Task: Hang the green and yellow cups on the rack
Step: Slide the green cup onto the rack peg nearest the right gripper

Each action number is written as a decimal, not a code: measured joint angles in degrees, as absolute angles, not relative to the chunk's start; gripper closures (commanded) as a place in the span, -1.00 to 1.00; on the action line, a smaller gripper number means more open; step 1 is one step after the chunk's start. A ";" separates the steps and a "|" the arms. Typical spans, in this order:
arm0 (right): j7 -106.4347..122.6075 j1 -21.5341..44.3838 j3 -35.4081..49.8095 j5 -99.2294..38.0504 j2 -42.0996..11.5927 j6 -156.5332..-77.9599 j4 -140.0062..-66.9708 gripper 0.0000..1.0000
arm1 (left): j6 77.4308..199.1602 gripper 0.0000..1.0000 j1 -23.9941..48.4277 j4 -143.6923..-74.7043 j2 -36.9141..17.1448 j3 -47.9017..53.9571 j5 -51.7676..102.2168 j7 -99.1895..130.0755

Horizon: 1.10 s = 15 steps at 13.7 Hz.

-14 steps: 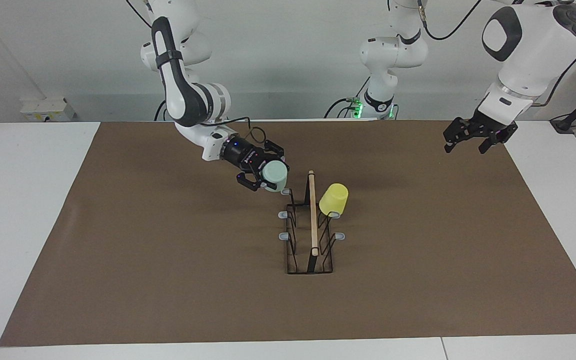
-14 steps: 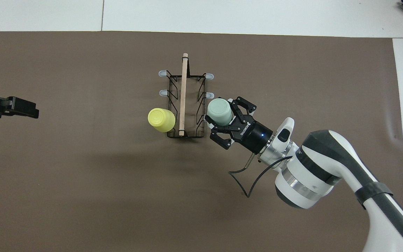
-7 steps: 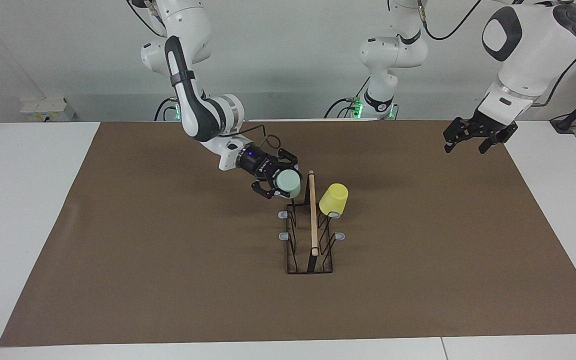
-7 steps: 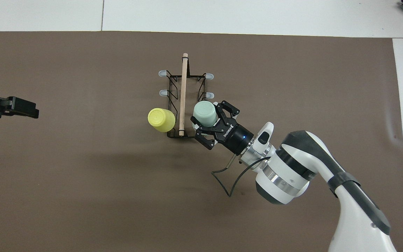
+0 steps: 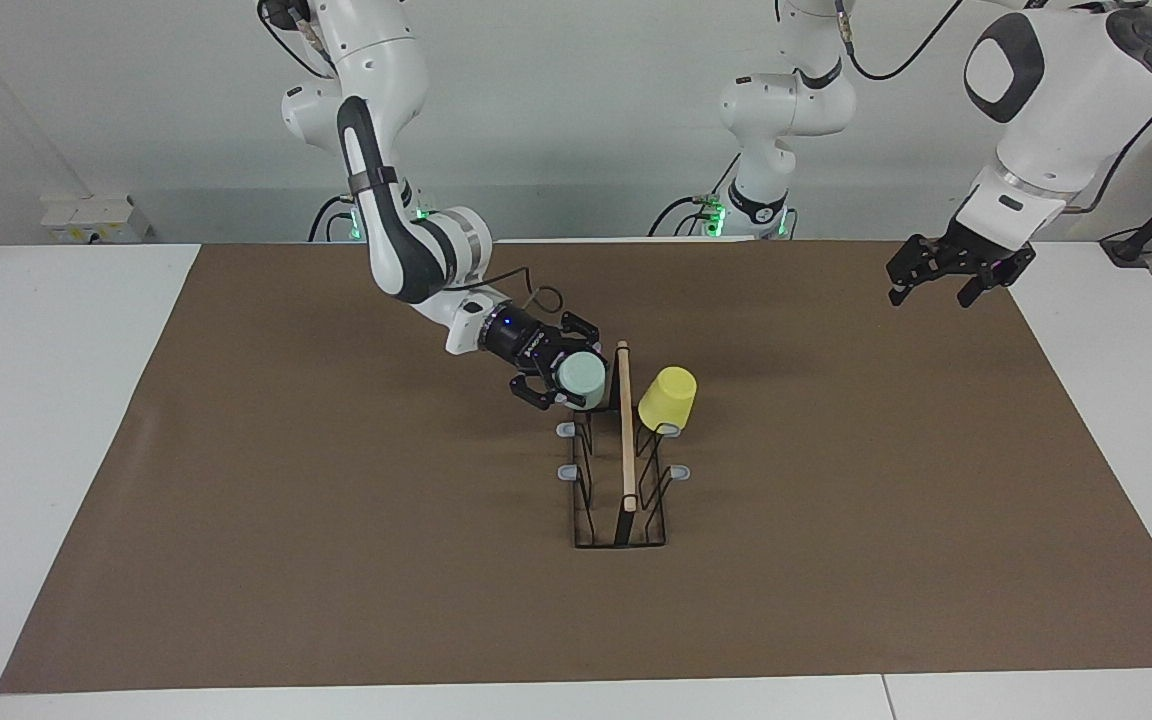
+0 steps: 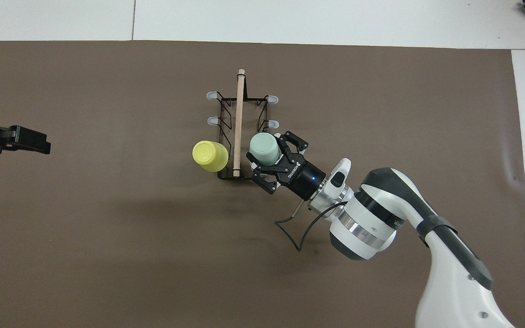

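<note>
**Green cup reached the rack as yellow one hung in place**

Nearest the robots, your left gripper (image 5: 946, 282) waited in the air over the left arm's end of the brown mat (image 5: 336, 560) that covered the tabletop (image 5: 56, 420), its fingers apart and holding nothing. Your right gripper (image 5: 558, 375) was at the rack's (image 5: 621, 490) near end, fingers clamped on the green cup (image 5: 581, 375), which lay tilted with its closed bottom up and its mouth toward the peg below, apparently so it could slide onto it. Whether the cup had seated on that peg could not be told; the fingers were gripping it. On the rack's side toward the left arm, the yellow cup (image 5: 668, 397) hung bottom up on the peg nearest the robots, free of either gripper. Farther along, four grey-tipped pegs stood bare under the wooden rod (image 5: 625, 425). By the look of it, only letting go of the green cup was left.
</note>
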<state>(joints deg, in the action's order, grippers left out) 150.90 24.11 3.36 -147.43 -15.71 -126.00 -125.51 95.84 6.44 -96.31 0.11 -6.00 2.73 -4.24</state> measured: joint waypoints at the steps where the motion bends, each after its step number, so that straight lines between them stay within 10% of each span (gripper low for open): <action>1: 151.40 24.11 3.34 -147.44 -16.58 -125.38 -125.65 1.00 | 95.84 -1.00 6.44 -96.31 0.11 -6.00 2.73 -4.24; 4: 152.51 24.10 3.12 -147.48 -18.16 -123.92 -125.86 0.23 | 95.84 -1.00 6.44 -96.31 0.11 -6.00 2.73 -4.24; 5: 152.51 24.10 3.10 -147.49 -18.17 -123.92 -125.85 -0.70 | 95.84 -1.00 6.44 -96.31 0.11 -6.00 2.73 -4.24; 6: 152.51 24.10 3.10 -147.49 -18.17 -123.91 -125.83 -1.00 | 95.84 -1.00 6.44 -96.31 0.11 -6.00 2.73 -4.24; 15: 152.52 24.06 2.95 -147.50 -16.74 -127.83 -124.71 -1.00 | 95.84 -1.00 6.44 -96.31 0.11 -6.00 2.73 -4.23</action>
<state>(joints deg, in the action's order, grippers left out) 152.52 24.06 2.95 -147.50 -16.74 -127.83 -124.71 95.84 6.44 -96.31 0.11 -6.00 2.73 -4.23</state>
